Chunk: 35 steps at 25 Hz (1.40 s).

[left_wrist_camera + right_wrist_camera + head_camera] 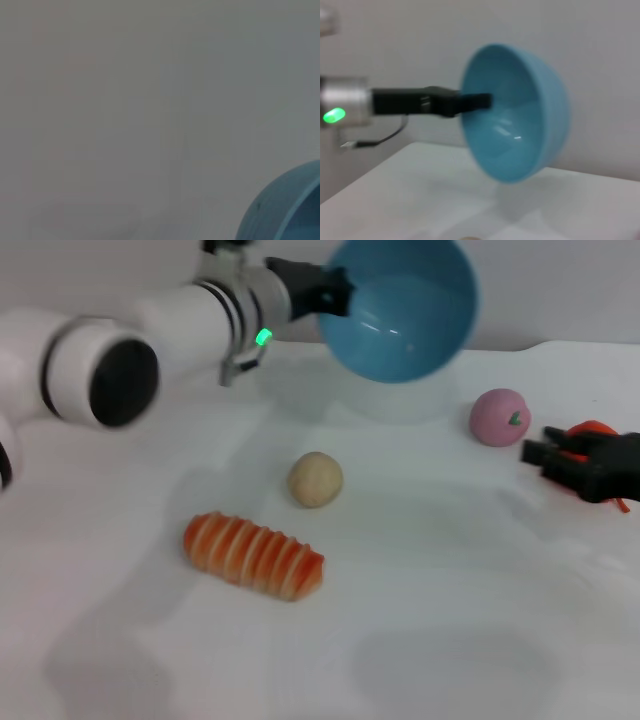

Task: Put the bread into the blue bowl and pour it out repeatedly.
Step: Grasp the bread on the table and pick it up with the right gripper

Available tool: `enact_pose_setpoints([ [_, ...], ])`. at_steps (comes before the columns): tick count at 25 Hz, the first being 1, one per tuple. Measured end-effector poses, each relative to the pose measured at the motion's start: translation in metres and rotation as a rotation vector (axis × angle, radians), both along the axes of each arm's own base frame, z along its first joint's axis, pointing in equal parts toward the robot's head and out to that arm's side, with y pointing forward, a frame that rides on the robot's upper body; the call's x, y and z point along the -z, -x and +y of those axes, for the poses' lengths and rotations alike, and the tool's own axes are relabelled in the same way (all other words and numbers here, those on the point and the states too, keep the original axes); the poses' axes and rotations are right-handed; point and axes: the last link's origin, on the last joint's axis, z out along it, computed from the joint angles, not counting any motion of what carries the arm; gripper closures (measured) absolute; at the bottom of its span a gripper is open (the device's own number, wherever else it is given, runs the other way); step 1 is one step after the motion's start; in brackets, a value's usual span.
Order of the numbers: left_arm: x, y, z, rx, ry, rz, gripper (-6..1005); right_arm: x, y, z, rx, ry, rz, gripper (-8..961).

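Left pincer (pixel 335 292) pinches the rim of the bowl (pixel 405 310), held up off the surface (pixel 450 620) and tipped on its side, opening toward the camera, nothing inside. Bread (pixel 253 555) lies flat on the surface near the front, well apart from the bowl, with a beige ball (pixel 316 479) just behind it and a pink ball (pixel 499 417) off to the right. Right pincer (pixel 560 455) sits low at the right edge near the pink ball, can't tell if spread or pressed together.
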Motion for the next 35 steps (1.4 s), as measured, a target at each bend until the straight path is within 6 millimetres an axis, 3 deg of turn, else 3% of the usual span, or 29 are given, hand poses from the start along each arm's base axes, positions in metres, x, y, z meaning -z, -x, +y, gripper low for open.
enact_pose_setpoints([
  [5, -0.027, 0.028, 0.008, -0.213, 0.045, -0.036, 988, 0.014, 0.032, 0.019, -0.143, 0.105, -0.098, 540],
  [7, -0.042, 0.042, 0.005, -0.303, 0.067, -0.065, 988, 0.027, 0.055, 0.029, -0.22, 0.188, -0.162, 517],
  [8, -0.042, 0.042, 0.005, -0.303, 0.067, -0.065, 988, 0.027, 0.055, 0.029, -0.22, 0.188, -0.162, 505],
  [13, -0.072, 0.061, -0.007, -0.409, 0.081, -0.117, 988, 0.06, 0.101, 0.04, -0.382, 0.323, -0.332, 448],
  [15, -0.083, 0.069, -0.015, -0.453, 0.098, -0.133, 988, 0.066, 0.108, 0.041, -0.407, 0.332, -0.355, 425],
  [19, -0.097, 0.082, -0.026, -0.511, 0.125, -0.146, 988, 0.095, 0.134, 0.039, -0.541, 0.368, -0.472, 390],
  [29, -0.122, 0.108, -0.049, -0.665, 0.227, -0.165, 988, 0.137, 0.149, 0.019, -0.659, 0.404, -0.592, 373],
  [35, -0.128, 0.11, -0.053, -0.654, 0.222, -0.158, 987, 0.151, 0.151, 0.01, -0.663, 0.415, -0.61, 374],
])
